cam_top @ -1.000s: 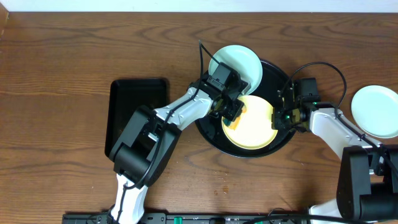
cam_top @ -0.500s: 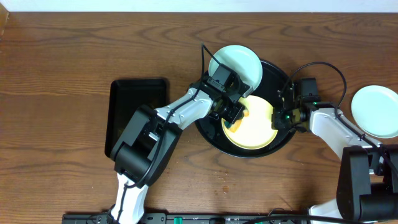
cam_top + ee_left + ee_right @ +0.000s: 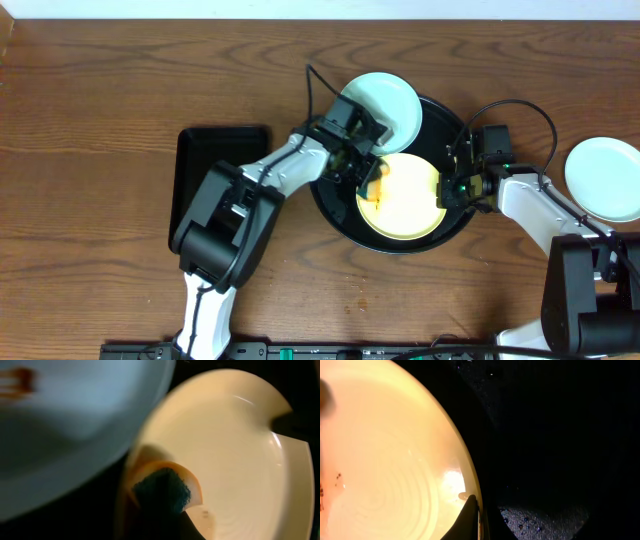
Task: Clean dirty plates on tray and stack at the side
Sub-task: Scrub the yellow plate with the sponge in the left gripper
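My left hand is closed on a sponge. The sponge has an orange body and a dark blue-green scouring face. In the left wrist view the sponge lies against the left part of the yellow plate, just inside its rim.

My right hand grips the right rim of the yellow plate. In the right wrist view one finger lies over that rim, with the plate's inner surface to its left and the black floor of the tray to its right. A few small brown specks show on the plate at the far left edge of that view.

The yellow plate sits inside the tray, in its lower half. A pale blue plate lies across the tray's upper left rim, partly over the bench. The left wrist view shows a brown smear on it, blurred.

A second pale plate rests on the bench to the right, well apart from the tray. A rectangular tray, also black, lies on the bench to the left, beside my left arm.
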Available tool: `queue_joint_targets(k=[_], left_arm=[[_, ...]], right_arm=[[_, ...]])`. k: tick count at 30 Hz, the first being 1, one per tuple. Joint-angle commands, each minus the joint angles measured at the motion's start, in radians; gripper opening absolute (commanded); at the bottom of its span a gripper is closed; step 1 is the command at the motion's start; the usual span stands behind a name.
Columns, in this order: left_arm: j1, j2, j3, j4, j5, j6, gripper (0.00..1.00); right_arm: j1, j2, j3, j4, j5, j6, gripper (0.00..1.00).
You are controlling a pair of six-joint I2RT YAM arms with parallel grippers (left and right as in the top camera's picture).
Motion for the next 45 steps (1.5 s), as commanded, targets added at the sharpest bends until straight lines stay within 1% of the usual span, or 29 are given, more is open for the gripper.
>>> queue_joint_targets(k=[1, 10, 18, 21, 28, 42, 45], left_arm=[[0.029, 0.031, -0.007, -0.013, -0.041, 0.052, 0.07], [-0.035, 0.044, -0.034, -0.055, -0.045, 0.108, 0.07], [-0.042, 0.051, -0.060, -0.069, -0.043, 0.107, 0.07], [-0.043, 0.051, -0.086, -0.067, -0.014, 0.108, 0.08], [-0.055, 0.051, -0.136, -0.061, -0.001, 0.107, 0.08], [-0.057, 0.050, -0.143, -0.018, 0.264, 0.086, 0.08], [-0.049, 0.039, -0.142, 0.059, 0.342, 0.019, 0.07]], right_arm=[[0.007, 0.026, -0.010, 0.000, -0.001, -0.005, 0.01], [0.007, 0.026, -0.010, 0.000, -0.001, -0.005, 0.01], [0.007, 0.026, -0.010, -0.001, -0.001, -0.012, 0.01], [0.007, 0.026, -0.010, -0.001, -0.001, -0.012, 0.01], [0.007, 0.026, -0.010, -0.001, -0.001, -0.012, 0.01], [0.007, 0.026, -0.010, -0.001, -0.001, -0.012, 0.01], [0.007, 0.026, -0.010, 0.000, -0.001, -0.012, 0.01]])
